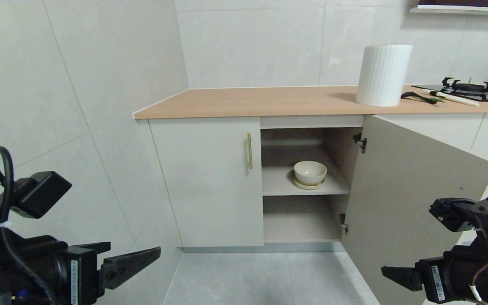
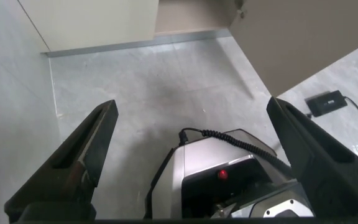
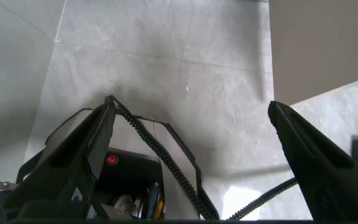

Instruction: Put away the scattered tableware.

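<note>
A cream bowl [image 1: 310, 171] sits on a small plate [image 1: 307, 184] on the middle shelf of the cabinet, whose right door [image 1: 400, 199] stands swung open. My left gripper [image 1: 131, 260] hangs low at the near left, open and empty, with its fingers [image 2: 86, 155] spread over the grey floor. My right gripper [image 1: 398, 275] hangs low at the near right beside the open door, also open and empty, its fingers [image 3: 303, 155] wide apart. Both grippers are well short of the cabinet.
The wooden countertop [image 1: 252, 101] carries a tall white ribbed container [image 1: 383, 75], with utensils [image 1: 439, 98] and a gas hob [image 1: 468, 88] to its right. The left cabinet door [image 1: 210, 182] is closed. A tiled wall [image 1: 57, 106] runs along the left. The lower shelf [image 1: 301, 226] is bare.
</note>
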